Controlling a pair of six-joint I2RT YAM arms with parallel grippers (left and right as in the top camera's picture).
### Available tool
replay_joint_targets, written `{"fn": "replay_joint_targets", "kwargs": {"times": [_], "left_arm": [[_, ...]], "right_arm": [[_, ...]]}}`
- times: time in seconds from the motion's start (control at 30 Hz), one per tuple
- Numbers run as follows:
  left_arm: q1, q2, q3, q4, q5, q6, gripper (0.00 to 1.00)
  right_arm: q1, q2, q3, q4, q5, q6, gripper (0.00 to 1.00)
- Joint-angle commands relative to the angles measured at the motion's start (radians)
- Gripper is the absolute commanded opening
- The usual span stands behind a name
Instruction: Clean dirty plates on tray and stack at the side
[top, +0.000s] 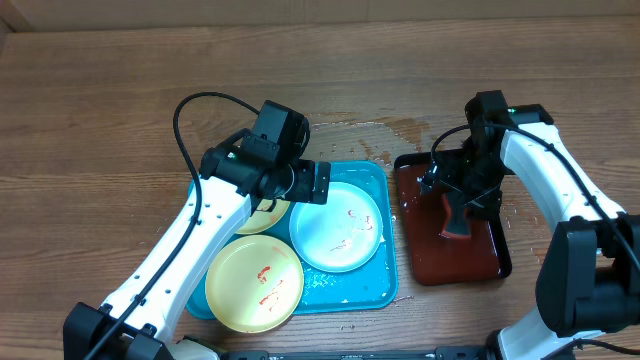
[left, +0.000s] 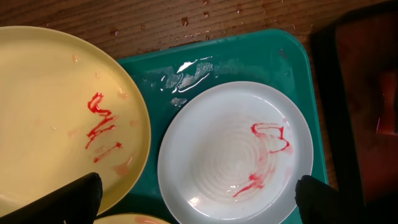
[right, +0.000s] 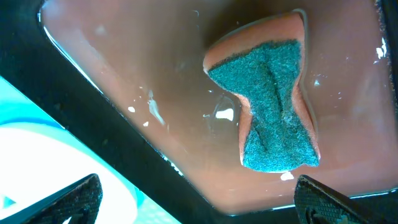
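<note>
Glinting on tray (left: 255, 59), left-wrist view: puddle (left: 186, 70)

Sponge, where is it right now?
In the overhead view the sponge lies in the dark red tray, right of the blue tray, under the right end effector.

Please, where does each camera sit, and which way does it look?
Overhead: above the table, looking down on the turquoise tray, the brown tray, left arm, right arm.
Left wrist: above the turquoise tray, facing down at the white plate; open left fingers at bottom corners.
Right wrist: above the brown tray, facing down at the sponge; open right fingers show.
Shared: the white plate, in overhead and left wrist.
</note>
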Motion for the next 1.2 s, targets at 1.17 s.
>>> {"fn": "replay_joint_targets", "kwargs": {"times": [1.17], "left_arm": [[-0.005,0.004,0.021,0.046,0.004,0.072,1.0]], "right_arm": [[0.035,-0.014,0.009,0.045,0.037,-0.751,1.0]]}}
